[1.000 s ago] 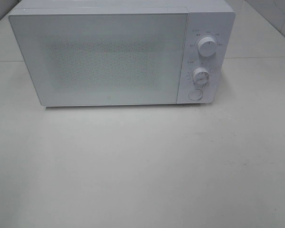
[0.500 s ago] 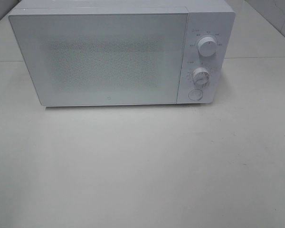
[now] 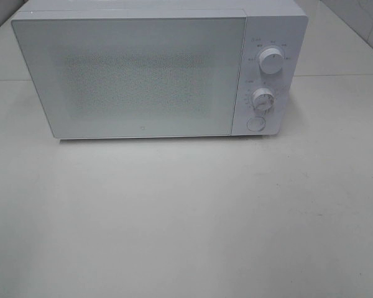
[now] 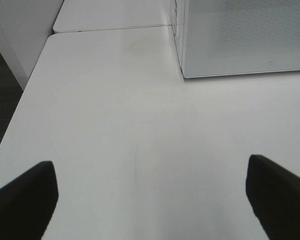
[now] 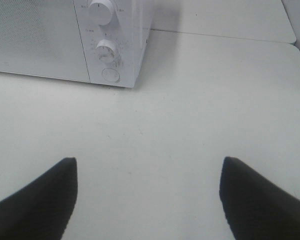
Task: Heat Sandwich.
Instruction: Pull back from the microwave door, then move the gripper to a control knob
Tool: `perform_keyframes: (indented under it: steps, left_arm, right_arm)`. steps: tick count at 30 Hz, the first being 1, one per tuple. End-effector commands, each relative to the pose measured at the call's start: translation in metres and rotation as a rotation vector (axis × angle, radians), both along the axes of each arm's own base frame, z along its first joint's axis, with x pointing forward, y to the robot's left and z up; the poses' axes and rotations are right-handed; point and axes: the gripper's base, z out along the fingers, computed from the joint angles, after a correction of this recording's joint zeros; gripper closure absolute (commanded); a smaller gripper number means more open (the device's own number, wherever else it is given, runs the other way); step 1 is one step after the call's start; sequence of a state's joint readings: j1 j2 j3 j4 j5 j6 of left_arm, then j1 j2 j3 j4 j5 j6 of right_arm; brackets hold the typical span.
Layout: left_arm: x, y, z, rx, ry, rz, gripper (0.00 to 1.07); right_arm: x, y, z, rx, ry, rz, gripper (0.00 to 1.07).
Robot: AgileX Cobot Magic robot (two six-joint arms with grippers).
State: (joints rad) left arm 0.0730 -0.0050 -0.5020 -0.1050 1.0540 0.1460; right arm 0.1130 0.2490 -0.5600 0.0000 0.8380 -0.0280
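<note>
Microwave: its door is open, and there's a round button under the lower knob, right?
Not quite. The microwave has its door shut, flat against the front, as the exterior high view shows. The round button really is under the lower knob.

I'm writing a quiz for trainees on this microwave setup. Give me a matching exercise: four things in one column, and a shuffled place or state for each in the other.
Things:
1. door
2. upper knob
3. button
4. left tool

Places or states:
a. lowest of the three controls
b. open, above the table
c. shut
d. highest of the three controls

Pairs: 1-c, 2-d, 3-a, 4-b
</note>
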Motion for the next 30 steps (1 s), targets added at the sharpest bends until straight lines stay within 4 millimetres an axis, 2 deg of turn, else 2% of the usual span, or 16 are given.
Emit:
perform_keyframes:
  steps: [1,7,15,16,22,29,30]
  left_arm:
    - [-0.004,-0.001,0.001,-0.007,-0.039,0.007,0.10]
    - [-0.004,-0.001,0.001,-0.007,-0.039,0.007,0.10]
    - [-0.004,-0.001,0.001,-0.007,-0.039,0.007,0.10]
    - [-0.004,-0.001,0.001,-0.007,-0.039,0.007,0.10]
    - [-0.004,-0.001,0.001,-0.007,-0.039,0.007,0.10]
    - [-0.004,-0.001,0.001,-0.007,-0.039,0.007,0.10]
    - [-0.004,-0.001,0.001,-0.007,-0.039,0.007,0.10]
  right_arm:
    - [0.014,0.002,0.006,0.020,-0.028,-0.008,0.31]
    - [0.036,0.004,0.007,0.020,-0.026,-0.009,0.31]
    - [0.077,0.008,0.005,0.020,-0.029,-0.010,0.31]
    - [0.077,0.008,0.005,0.020,-0.029,-0.010,0.31]
    - [0.107,0.012,0.000,0.022,-0.045,-0.012,0.31]
    - [0.133,0.014,-0.006,0.036,-0.076,-0.019,0.31]
    - [0.142,0.015,-0.009,0.044,-0.092,-0.023,0.31]
